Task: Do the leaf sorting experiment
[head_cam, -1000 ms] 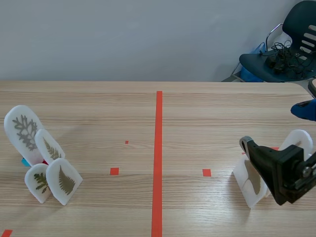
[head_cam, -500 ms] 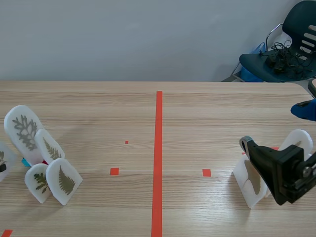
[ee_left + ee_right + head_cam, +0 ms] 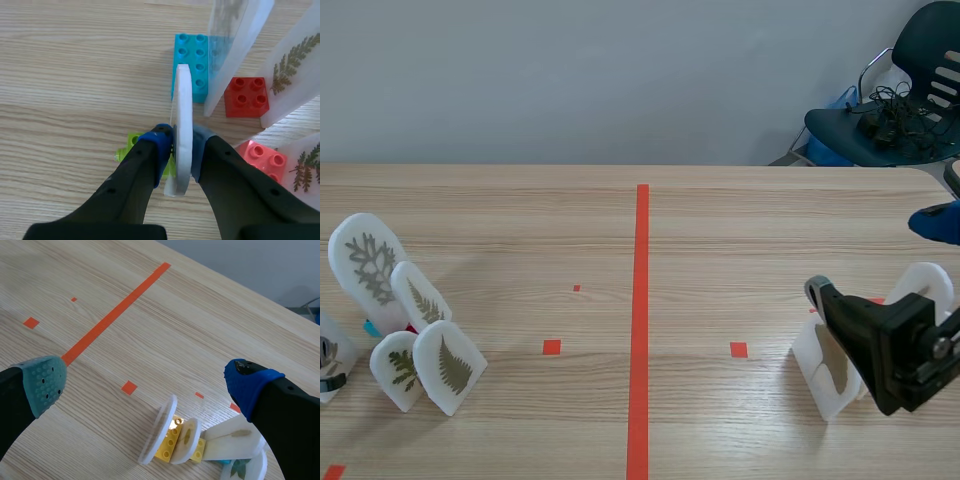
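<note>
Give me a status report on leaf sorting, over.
Left gripper shut on leaf card, edge-on by lime brick. Right gripper open, cards below. Blue brick, red brick close ahead.

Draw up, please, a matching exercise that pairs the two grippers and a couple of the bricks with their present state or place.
Things:
1. left gripper
2. right gripper
3. cyan brick
4. yellow brick

States or places:
A. fingers open, holding nothing
B. lying just ahead of the held card
C. fingers shut on a white leaf card
D. among upright white cards ahead of the open fingers

Pairs: 1-C, 2-A, 3-B, 4-D.
</note>
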You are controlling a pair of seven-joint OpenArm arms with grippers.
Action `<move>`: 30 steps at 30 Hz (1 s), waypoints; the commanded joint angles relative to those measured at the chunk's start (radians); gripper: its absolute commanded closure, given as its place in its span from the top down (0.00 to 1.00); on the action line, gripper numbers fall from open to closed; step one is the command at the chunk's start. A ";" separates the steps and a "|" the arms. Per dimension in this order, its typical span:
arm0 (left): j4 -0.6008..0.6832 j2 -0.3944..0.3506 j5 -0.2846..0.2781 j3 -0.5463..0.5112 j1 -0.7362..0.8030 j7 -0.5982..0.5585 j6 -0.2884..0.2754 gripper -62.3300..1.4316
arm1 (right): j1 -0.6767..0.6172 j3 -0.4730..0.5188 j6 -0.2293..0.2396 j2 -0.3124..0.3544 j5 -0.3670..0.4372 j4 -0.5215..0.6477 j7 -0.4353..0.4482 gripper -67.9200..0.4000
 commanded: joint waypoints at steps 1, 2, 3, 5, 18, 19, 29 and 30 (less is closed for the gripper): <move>0.024 -0.020 -0.006 -0.007 0.001 -0.020 -0.019 0.31 | 0.010 0.013 -0.007 0.000 0.011 0.018 0.015 1.00; 0.024 -0.020 -0.006 -0.007 0.001 -0.024 -0.027 0.41 | 0.010 0.013 -0.007 0.000 0.011 0.018 0.015 1.00; 0.024 -0.022 -0.006 -0.007 0.001 -0.034 -0.027 0.54 | 0.010 0.013 -0.007 0.000 0.011 0.018 0.015 1.00; 0.024 -0.029 -0.006 -0.007 0.002 -0.045 -0.026 0.74 | 0.010 0.013 -0.007 0.000 0.011 0.018 0.015 1.00; 0.332 -0.187 -0.127 -0.172 0.101 0.000 -0.247 1.00 | 0.012 0.013 -0.008 0.000 0.011 0.018 0.016 1.00; 0.373 -0.191 -0.156 -0.191 0.121 0.002 -0.309 1.00 | 0.012 0.013 -0.011 0.000 0.011 0.018 0.016 1.00; 0.674 -0.187 -0.306 -0.123 0.257 0.092 -0.481 1.00 | 0.007 0.047 -0.013 0.000 0.011 0.082 -0.042 1.00; 0.689 -0.182 -0.306 -0.102 0.265 0.098 -0.481 1.00 | 0.006 0.057 -0.019 0.000 0.012 0.095 -0.052 1.00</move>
